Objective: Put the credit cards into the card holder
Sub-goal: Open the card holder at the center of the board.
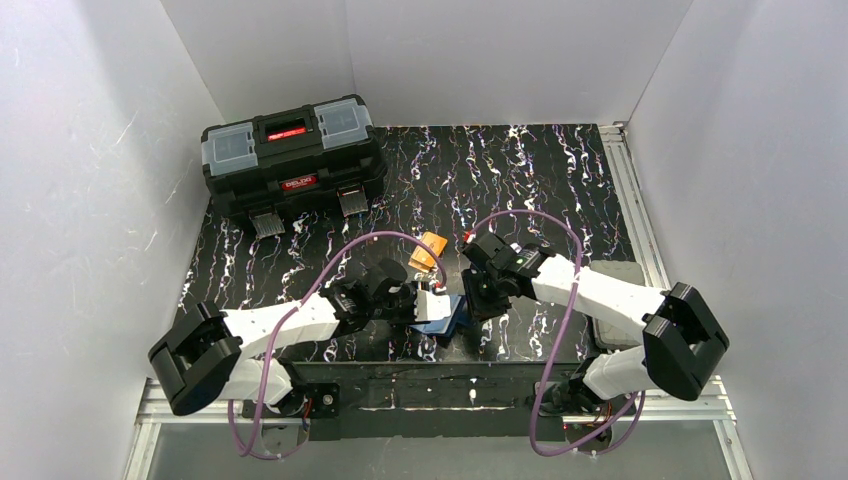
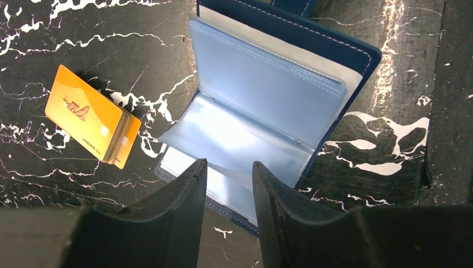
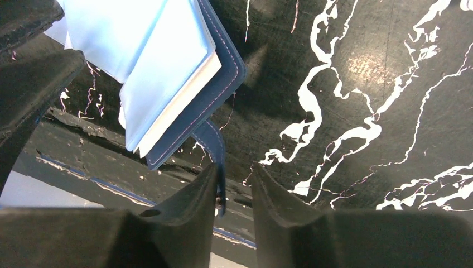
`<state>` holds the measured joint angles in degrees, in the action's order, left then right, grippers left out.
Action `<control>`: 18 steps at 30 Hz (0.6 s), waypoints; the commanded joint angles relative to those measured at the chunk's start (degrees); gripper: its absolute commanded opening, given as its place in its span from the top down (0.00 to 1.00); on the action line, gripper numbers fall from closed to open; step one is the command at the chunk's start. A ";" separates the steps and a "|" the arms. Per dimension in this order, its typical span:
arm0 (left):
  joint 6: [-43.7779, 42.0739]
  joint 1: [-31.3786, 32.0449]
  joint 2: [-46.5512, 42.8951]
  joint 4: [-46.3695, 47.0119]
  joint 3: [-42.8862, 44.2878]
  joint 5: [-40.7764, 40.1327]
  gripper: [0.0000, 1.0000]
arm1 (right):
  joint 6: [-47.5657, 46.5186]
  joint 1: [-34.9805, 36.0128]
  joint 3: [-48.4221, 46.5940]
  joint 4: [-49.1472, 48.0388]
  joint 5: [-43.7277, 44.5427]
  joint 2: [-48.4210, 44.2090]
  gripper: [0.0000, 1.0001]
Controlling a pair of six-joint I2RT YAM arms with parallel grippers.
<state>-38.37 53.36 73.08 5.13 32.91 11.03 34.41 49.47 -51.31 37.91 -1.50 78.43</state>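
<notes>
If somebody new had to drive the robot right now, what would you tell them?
The left gripper has its jaws a little apart at the near edge of the wallet; grip unclear.
The right gripper is open, with the snap tab between its jaws.
The cards sit in an orange stack on the table beside the wallet.
Done: the wallet lies open.
Left: no card shows inside it, so the whole stack has to go in.

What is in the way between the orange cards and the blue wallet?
Nothing visible. The credit cards lie in a stack beside the open card holder, and only bare table shows between them.
</notes>
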 commanded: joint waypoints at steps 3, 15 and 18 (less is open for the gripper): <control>-1.60 0.35 0.71 1.41 1.61 -0.74 0.65 | 0.90 -0.34 1.25 -1.64 -0.97 0.65 0.74; -7.67 0.43 2.00 4.43 -1.46 -6.08 0.63 | -0.43 -0.25 3.79 -2.64 -0.90 2.86 0.80; -9.67 0.49 2.54 5.62 -2.34 -6.24 0.63 | -0.57 -0.21 3.81 -3.17 -1.30 2.79 0.80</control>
<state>-44.47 53.49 74.85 8.93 32.01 6.33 34.33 49.47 -47.88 35.94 -2.13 81.01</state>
